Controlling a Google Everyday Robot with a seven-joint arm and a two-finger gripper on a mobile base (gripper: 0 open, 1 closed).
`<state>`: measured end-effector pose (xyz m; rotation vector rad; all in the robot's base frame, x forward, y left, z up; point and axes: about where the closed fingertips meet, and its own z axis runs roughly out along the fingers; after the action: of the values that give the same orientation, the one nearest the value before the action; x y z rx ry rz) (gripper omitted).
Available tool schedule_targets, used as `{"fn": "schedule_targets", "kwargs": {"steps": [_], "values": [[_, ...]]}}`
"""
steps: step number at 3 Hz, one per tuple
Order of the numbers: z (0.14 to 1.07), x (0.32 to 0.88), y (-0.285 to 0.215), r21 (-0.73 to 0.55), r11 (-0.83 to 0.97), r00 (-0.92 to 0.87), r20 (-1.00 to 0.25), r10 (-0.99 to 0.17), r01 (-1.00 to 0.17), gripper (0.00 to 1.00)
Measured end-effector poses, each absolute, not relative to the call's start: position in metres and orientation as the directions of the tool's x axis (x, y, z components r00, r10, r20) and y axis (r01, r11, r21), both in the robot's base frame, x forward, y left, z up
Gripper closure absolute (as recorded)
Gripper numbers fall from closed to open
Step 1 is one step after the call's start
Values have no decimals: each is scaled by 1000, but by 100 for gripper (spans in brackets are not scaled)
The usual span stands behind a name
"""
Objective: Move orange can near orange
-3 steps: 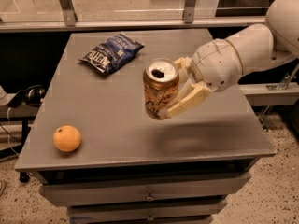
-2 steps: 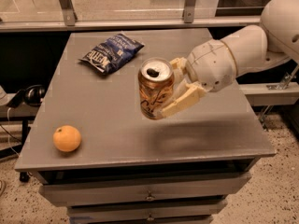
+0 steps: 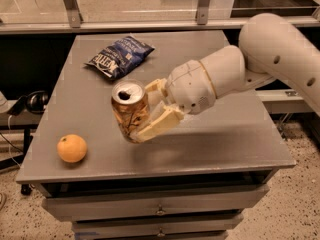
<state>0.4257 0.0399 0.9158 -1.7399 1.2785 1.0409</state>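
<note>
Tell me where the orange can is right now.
In the camera view, the can sits in the gripper above the table, right of the orange, in front of the chip bag.

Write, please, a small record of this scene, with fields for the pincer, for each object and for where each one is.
pincer: two-finger pincer, shut on the can, over the middle of the table
held object: slim orange-gold aluminium drink can, tilted, lifted off the table
target: small round orange fruit, resting near the table's front corner, on the picture's left, apart from the can
other object: dark blue crinkled chip bag, lying flat towards the back
surface: grey flat-topped table
task state: can not yet set down near the orange
</note>
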Motion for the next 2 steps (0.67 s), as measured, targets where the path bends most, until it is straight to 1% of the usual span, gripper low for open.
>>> {"fn": "schedule_targets", "kwargs": {"steps": [1, 2], "values": [[889, 430, 62, -84, -226, 175, -890, -420, -971, 100], [870, 434, 77, -84, -210, 169, -886, -431, -974, 100]]}}
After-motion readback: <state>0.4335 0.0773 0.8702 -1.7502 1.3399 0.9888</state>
